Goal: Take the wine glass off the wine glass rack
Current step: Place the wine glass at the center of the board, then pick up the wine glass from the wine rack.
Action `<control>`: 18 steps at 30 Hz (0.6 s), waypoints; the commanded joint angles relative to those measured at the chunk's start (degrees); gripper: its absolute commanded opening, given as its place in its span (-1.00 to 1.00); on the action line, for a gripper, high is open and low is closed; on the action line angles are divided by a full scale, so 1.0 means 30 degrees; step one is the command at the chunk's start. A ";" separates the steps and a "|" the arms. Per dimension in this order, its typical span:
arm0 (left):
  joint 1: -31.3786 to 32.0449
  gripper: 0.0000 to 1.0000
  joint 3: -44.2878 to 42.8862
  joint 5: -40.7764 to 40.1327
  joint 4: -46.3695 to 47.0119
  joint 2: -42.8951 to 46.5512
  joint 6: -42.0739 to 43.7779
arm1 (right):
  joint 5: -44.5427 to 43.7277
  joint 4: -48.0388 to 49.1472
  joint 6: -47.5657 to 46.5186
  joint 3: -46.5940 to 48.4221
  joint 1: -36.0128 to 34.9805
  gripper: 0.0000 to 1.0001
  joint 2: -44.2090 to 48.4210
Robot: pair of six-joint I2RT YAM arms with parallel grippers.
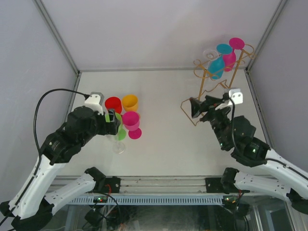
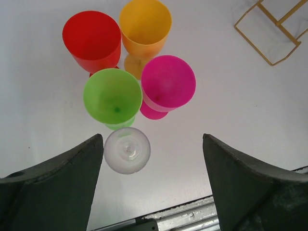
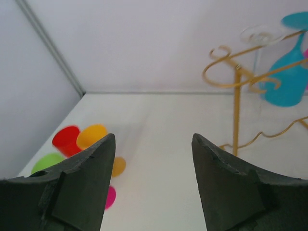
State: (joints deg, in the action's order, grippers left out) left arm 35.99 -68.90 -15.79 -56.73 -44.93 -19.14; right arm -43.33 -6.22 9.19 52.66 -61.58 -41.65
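Note:
The gold wire wine glass rack (image 1: 235, 71) stands at the back right, with a clear (image 1: 210, 54), a cyan (image 1: 217, 65) and a magenta wine glass (image 1: 231, 57) hanging upside down from its arms. My right gripper (image 1: 196, 109) is open and empty in the air in front of the rack; its wrist view shows the rack (image 3: 236, 96) and the cyan glass (image 3: 288, 82) up to the right. My left gripper (image 1: 115, 126) hangs open over a clear wine glass (image 2: 127, 150), which stands upright on the table just inside the left finger (image 2: 72, 183), untouched.
Red (image 1: 113, 104), orange (image 1: 130, 102), magenta (image 1: 131, 120) and green (image 2: 112, 95) glasses stand clustered on the left of the white table (image 1: 168, 144), right behind the clear one. Grey walls close in the back and both sides. A metal rail (image 1: 159, 183) runs along the near edge.

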 commanded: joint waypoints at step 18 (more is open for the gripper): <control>0.0049 0.80 0.1326 0.0636 0.2860 0.1353 -0.0063 | 0.7517 -0.2710 0.1274 0.5753 1.0818 0.27 -0.3312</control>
State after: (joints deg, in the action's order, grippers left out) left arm 35.99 -65.69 -13.76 -51.09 -42.09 -20.14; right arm -24.64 -14.24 10.98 66.15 -32.60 -50.48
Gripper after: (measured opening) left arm 0.899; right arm 0.636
